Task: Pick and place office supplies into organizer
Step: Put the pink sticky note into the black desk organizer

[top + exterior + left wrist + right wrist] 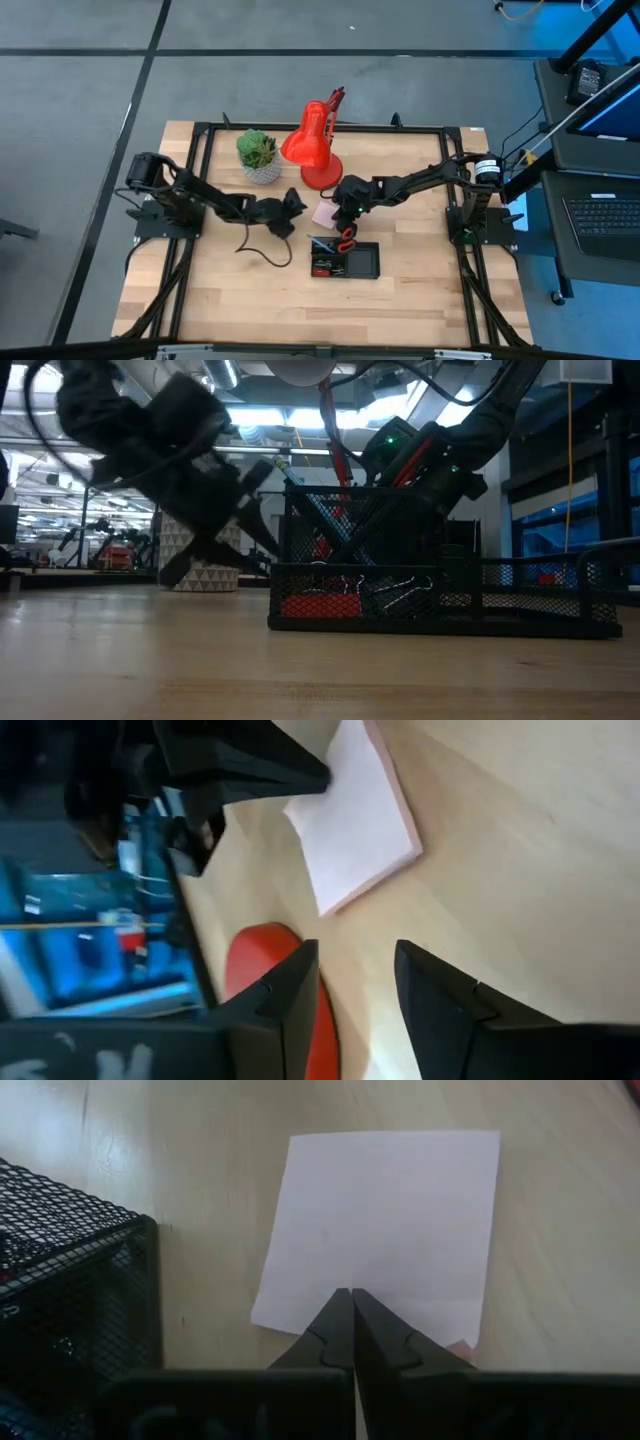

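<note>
The right end effector (351,1330) is seen pressed closed, tips over the near edge of the flat pink sticky-note pad (385,1230), likely to nudge it. The pad lies beside the black mesh organizer (344,259). The left end effector (355,985) is held parted nearby. The pale wooden desk (250,300) is surrounded by grey floor.

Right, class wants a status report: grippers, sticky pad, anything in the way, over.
Right gripper shut, tips over the flat pink sticky-note pad. Left gripper open beside it. Pad flat on the table, outside the black mesh organizer. Red desk lamp close behind.
</note>
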Controlling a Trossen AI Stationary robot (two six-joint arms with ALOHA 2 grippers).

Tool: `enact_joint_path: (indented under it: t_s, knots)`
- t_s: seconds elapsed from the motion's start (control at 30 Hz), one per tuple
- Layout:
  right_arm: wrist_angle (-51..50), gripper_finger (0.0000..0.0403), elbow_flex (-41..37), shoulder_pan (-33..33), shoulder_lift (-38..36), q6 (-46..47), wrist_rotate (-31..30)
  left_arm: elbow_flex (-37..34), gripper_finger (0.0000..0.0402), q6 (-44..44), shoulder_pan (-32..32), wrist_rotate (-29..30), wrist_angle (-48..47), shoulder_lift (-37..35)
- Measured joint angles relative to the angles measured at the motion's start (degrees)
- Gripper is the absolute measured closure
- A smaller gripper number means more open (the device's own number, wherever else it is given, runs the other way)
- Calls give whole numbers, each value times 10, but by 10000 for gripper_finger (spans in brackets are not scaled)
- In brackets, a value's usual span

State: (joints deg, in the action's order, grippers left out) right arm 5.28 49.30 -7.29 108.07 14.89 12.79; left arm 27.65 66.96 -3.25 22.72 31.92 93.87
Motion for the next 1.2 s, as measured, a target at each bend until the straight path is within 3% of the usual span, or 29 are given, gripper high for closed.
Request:
enact_joint_path:
  t_s: [0.17, 0.33, 0.73, 1.2]
  knots:
    - [0, 400, 0, 0, 0, 13, 4, 62, 261, -41, 8, -48, -132, 1]
    - [1, 400, 0, 0, 0, 14, 6, 73, 261, -3, 8, -116, -152, 1]
    - [0, 400, 0, 0, 0, 15, 11, 73, 261, 43, 12, -129, -154, 5]
    - [5, 400, -1, 0, 1, 16, 28, 131, 261, 28, 28, -131, -154, 82]
